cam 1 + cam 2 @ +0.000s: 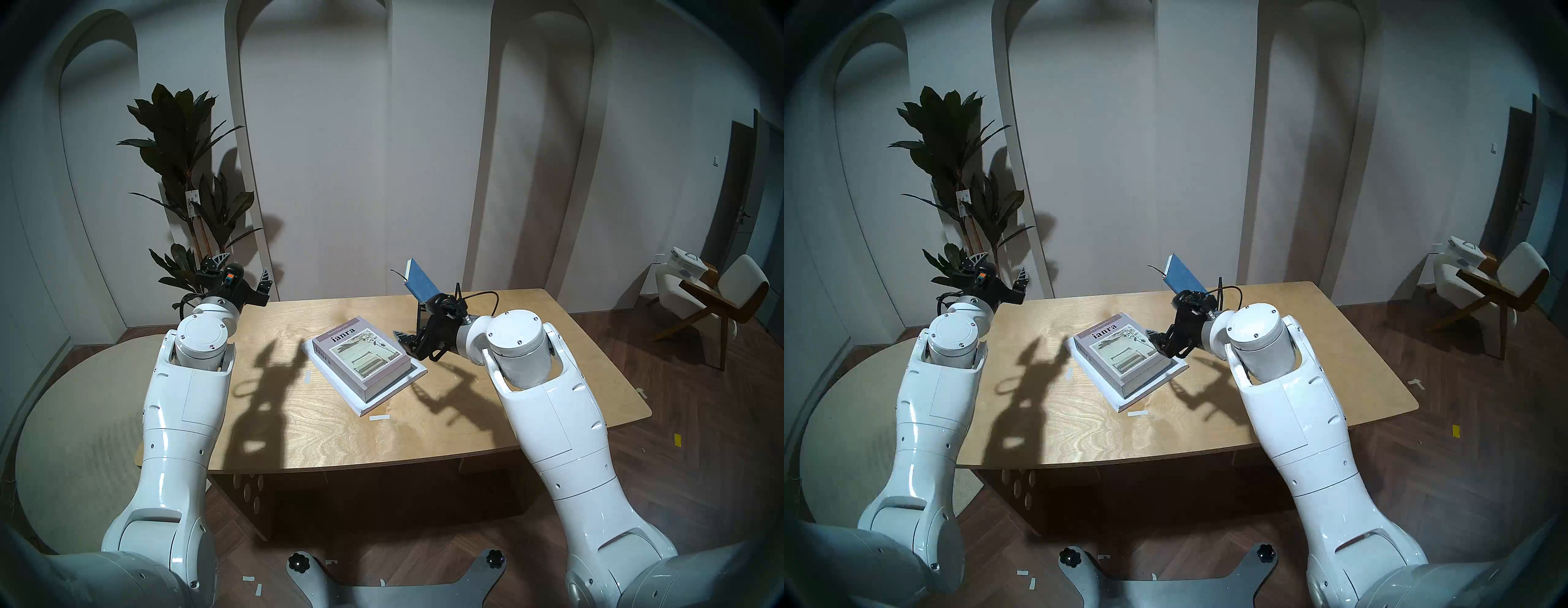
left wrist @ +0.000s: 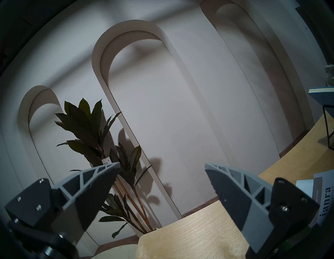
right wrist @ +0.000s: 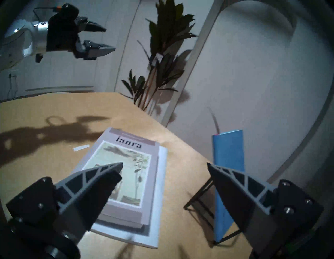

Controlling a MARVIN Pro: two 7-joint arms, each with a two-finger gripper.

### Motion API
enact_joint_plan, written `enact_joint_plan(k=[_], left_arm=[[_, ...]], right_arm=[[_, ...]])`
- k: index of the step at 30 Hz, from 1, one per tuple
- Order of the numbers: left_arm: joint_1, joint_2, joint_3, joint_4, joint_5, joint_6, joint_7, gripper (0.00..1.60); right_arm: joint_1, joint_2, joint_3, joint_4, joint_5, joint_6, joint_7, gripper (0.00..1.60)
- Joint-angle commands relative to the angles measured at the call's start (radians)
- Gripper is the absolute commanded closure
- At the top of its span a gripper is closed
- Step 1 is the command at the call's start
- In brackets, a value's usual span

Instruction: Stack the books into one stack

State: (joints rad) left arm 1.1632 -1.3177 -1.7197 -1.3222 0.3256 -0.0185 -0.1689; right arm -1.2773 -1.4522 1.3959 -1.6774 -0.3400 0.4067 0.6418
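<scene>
The "ianra" book (image 1: 364,353) lies on the white softcover (image 1: 418,368); the blue book (image 1: 421,283) leans in the rack (image 1: 421,316).

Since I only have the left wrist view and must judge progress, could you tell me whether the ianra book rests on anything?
Observer: Yes, the ianra book lies flat on a larger white book.
Operator: Thanks; where does the blue book stand?
Observer: The blue book leans tilted in the black wire rack, apart from that pile.
Operator: Is the right gripper holding anything?
Observer: No, the right gripper has its jaws open and empty.
</scene>
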Motion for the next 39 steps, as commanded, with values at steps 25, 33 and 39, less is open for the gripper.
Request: enact_joint_plan(k=[25, 33, 39], left_arm=[[-0.021, 0.006, 0.004, -0.020, -0.005, -0.003, 0.004, 0.00], [-0.021, 0.008, 0.005, -0.022, -0.008, -0.002, 0.003, 0.00], [-0.020, 0.009, 0.006, -0.024, -0.009, 0.001, 0.002, 0.00]], right_arm=[[-0.384, -0.151, 0.505, -0.420, 0.347, -0.193, -0.196, 0.00], [-0.459, -0.143, 0.632, -0.414, 0.398, -0.219, -0.182, 0.00], [-0.414, -0.093, 0.660, -0.306, 0.432, -0.296, -0.115, 0.00]])
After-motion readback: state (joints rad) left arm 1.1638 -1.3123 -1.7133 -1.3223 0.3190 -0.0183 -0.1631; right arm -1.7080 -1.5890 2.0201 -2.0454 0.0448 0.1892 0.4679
